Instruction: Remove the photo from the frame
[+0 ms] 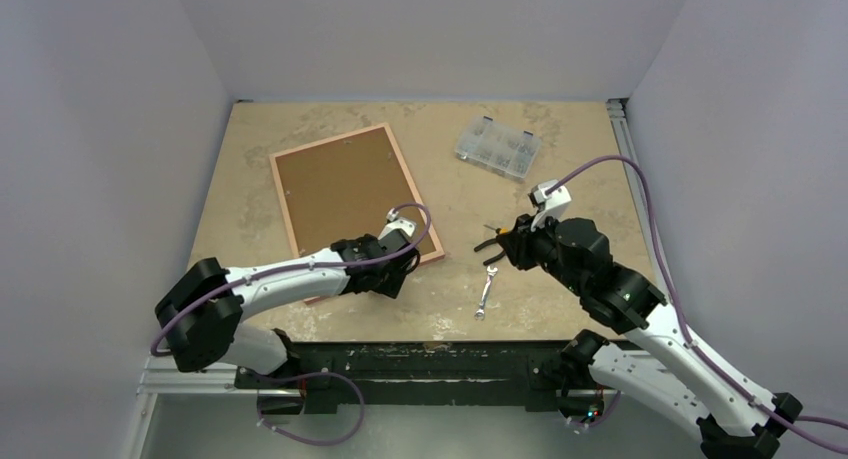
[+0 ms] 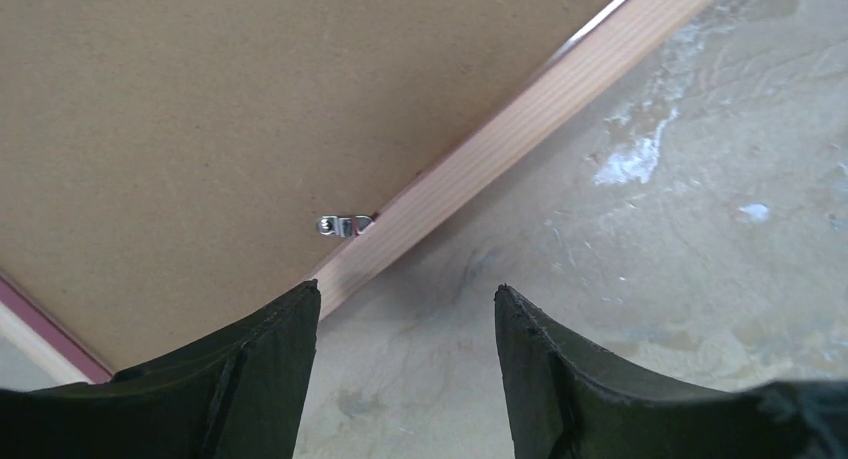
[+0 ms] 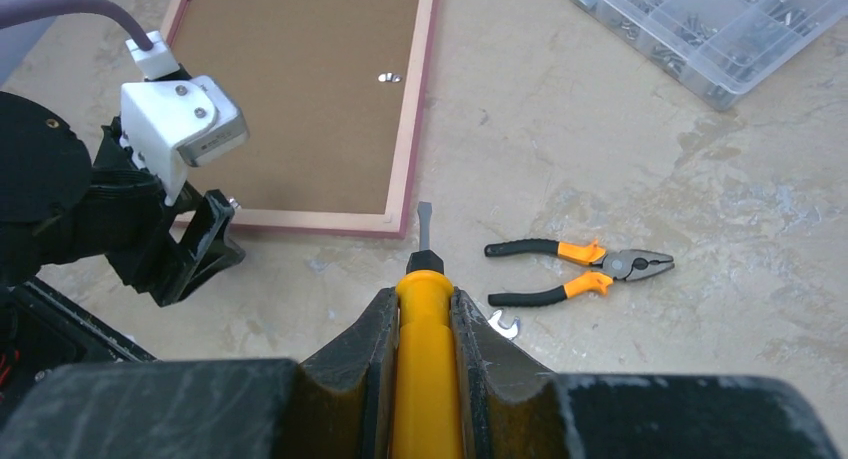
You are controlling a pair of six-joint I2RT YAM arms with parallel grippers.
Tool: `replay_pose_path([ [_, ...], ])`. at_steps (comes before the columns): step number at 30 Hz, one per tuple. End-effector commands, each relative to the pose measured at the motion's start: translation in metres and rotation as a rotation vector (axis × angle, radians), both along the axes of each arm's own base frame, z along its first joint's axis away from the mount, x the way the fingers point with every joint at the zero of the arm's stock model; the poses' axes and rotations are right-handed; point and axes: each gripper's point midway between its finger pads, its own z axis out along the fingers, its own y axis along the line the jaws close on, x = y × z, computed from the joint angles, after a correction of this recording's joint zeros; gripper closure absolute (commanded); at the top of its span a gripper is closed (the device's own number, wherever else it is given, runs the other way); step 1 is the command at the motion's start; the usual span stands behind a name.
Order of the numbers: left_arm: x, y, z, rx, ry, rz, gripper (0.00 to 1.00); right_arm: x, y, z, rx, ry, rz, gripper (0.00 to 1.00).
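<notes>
- My left gripper (image 2: 405, 299) hung over the frame's (image 2: 520, 129) near edge, jaws apart, gripping nothing.
- Right gripper (image 3: 420, 297), right of the frame, was clamped on a yellow screwdriver (image 3: 420, 379).
- The photo (image 1: 340, 189) sat in the frame, brown backing up.

Pliers (image 3: 585, 269), wrench (image 1: 487, 291) and clear parts box (image 1: 498, 147) lie on the table (image 1: 450, 194); a yellow-handled screwdriver (image 3: 424, 314) is held above.

right gripper (image 3: 422, 301) clamping screwdriver (image 3: 424, 344) (yellow-handled), pliers (image 3: 585, 271) beside
</notes>
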Motion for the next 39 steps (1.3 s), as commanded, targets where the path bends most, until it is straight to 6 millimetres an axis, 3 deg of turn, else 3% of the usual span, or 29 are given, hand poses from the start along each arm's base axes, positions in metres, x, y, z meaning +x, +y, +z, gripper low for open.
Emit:
replay_pose_path([
  [1,0.019,0.005,0.012,0.059,-0.094,0.041,0.37,0.0,0.0,0.01,0.036,-0.029,-0.002,1.0],
  [8,0.023,0.007,0.002,0.143,-0.058,0.066,0.39,0.003,0.004,0.007,0.031,-0.02,0.006,1.0],
  [15,0.016,-0.004,-0.019,0.095,0.015,0.101,0.42,0.001,0.005,0.006,0.031,-0.016,0.014,1.0],
  [24,0.004,-0.011,-0.036,0.063,0.087,0.115,0.89,0.001,0.008,0.005,0.032,-0.012,0.024,1.0],
  [27,0.001,-0.019,-0.036,0.022,0.111,0.139,1.0,0.001,0.009,0.004,0.031,-0.011,0.028,1.0],
  [32,0.004,-0.044,-0.029,-0.096,0.14,0.258,1.0,0.002,0.009,0.003,0.031,-0.011,0.027,1.0],
  [39,0.042,-0.111,-0.005,-0.221,0.123,0.22,1.0,0.002,0.01,0.001,0.023,-0.002,0.031,1.0],
])
